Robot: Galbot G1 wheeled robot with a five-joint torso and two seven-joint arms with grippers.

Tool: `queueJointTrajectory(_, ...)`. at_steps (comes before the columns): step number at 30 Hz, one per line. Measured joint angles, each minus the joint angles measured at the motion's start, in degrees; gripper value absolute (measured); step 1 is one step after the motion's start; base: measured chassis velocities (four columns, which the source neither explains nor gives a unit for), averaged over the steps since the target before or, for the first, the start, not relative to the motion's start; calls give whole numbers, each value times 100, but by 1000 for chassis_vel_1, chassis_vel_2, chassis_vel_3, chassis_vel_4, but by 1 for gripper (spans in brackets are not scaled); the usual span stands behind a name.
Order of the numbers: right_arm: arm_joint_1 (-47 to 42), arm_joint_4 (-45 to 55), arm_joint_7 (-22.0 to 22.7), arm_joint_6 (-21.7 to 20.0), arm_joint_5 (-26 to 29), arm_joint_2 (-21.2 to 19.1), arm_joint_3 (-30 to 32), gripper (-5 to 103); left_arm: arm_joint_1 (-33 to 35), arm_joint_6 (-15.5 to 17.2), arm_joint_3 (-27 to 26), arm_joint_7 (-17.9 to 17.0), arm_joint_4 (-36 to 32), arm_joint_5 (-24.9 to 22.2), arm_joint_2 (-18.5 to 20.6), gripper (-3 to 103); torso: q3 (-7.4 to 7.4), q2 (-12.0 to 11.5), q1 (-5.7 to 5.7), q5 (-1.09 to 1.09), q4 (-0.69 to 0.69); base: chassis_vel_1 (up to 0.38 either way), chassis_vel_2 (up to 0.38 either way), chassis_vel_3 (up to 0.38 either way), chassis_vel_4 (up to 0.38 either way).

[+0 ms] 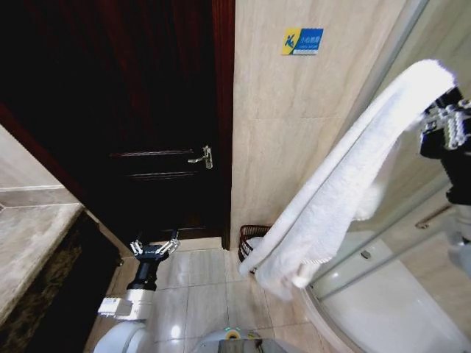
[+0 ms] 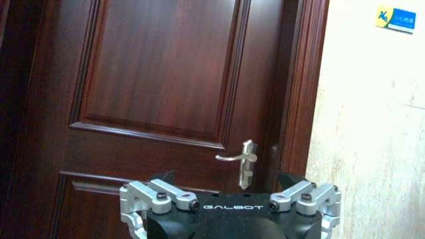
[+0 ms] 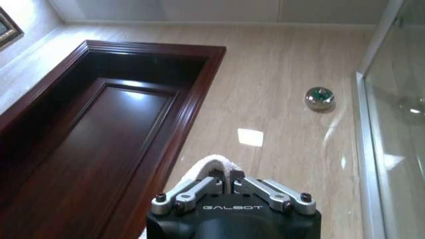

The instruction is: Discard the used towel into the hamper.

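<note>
Head view: right hand [image 1: 444, 121] clamps the white towel [image 1: 346, 187] high so it hangs toward the hamper [image 1: 249, 243] below; left hand [image 1: 154, 248] spread wide, idle.

Towel [image 1: 346, 184]: white terry cloth, held up high at its top end by the right gripper [image 3: 226, 175], whose fingers were clamped together on a fold of it. The cloth hung in a long diagonal drape, lower end bunched just above the floor. Hamper [image 1: 250, 239]: dark reddish-brown open weave, standing on the floor against the wall by the door frame, mostly hidden behind the towel's lower end.
</note>
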Motion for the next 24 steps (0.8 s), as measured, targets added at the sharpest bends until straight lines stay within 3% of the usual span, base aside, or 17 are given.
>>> queueJointTrajectory(9, 419, -455, -21, -26, 98, -448, -85, 4, 1, 0, 0, 0, 0, 0, 0, 100, -3, 3, -10, 1, -1, -6, 1, 3, -2)
queueJointTrajectory(18, 1240, -1379, -9, -168, 406, -1407, -279, 4, 2, 0, -1, 0, 0, 0, 0, 100, -2, 2, -6, 1, 0, 0, 0, 0, 0)
queueJointTrajectory(21, 1292, -1435, 32, -217, 465, -1521, -283, 4, 1, 0, 0, 0, 0, 0, 0, 100, -2, 2, -6, 1, 0, 0, 0, 0, 0)
queueJointTrajectory(24, 1329, -1001, 385, -605, 925, -1551, -210, 4, 1, 0, 0, 0, 0, 0, 0, 100, -3, 2, -6, 0, 0, 0, 0, 0, 0)
